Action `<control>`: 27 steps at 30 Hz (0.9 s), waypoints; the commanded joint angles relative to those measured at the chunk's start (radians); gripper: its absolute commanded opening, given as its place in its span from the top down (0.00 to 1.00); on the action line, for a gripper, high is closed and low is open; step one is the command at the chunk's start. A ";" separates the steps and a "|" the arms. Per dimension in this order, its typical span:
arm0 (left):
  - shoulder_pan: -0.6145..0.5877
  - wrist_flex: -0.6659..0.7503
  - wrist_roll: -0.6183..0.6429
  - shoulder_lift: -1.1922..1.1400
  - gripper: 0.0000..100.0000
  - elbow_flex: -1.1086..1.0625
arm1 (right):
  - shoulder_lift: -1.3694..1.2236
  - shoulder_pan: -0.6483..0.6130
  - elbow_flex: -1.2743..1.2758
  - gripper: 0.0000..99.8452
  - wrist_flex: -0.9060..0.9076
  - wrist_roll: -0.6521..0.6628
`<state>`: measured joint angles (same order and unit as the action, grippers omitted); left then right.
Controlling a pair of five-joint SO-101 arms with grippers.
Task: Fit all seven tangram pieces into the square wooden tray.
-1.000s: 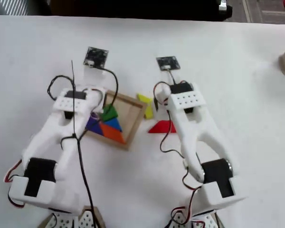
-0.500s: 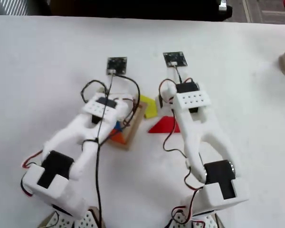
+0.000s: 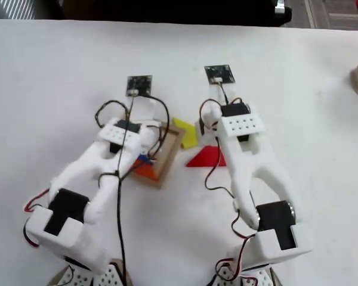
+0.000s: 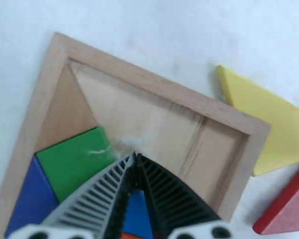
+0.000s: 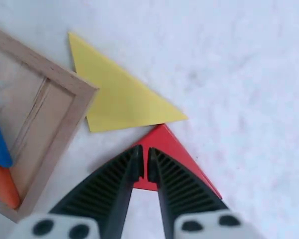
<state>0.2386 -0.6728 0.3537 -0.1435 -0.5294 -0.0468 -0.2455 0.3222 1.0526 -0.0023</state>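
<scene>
Left claw [image 4: 135, 158] pinched shut over the square wooden tray [image 4: 154, 87] on the white counter [image 3: 286, 89], tips at the corner of the green piece [image 4: 72, 159]. Blue pieces [image 4: 32, 199] and an orange piece [image 5: 0, 191] also seated in the tray, the rest bare wood. Right claw [image 5: 143, 154] drawn narrow, almost closed, holding nothing, above the red triangle [image 5: 169, 149]. Yellow triangle [image 5: 122, 97] flat on the counter just beside the tray's rim, against the red triangle's tip.

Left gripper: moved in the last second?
Yes. In the high view the left gripper swung right over the square wooden tray, then eased slightly back left.
</scene>
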 commanded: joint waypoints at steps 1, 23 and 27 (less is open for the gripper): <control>-0.054 -0.023 0.014 0.004 0.98 0.018 | 0.044 -0.007 -0.003 0.98 -0.016 0.015; -0.033 -0.064 -0.135 0.162 0.98 -0.018 | 0.042 -0.008 -0.005 0.98 -0.016 0.017; -0.004 -0.017 -0.137 0.314 0.98 -0.153 | 0.042 -0.008 -0.005 0.98 -0.016 0.017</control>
<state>0.2048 -0.7265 0.2279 -0.0008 -0.5892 -0.0468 -0.2455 0.3237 1.0526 -0.0008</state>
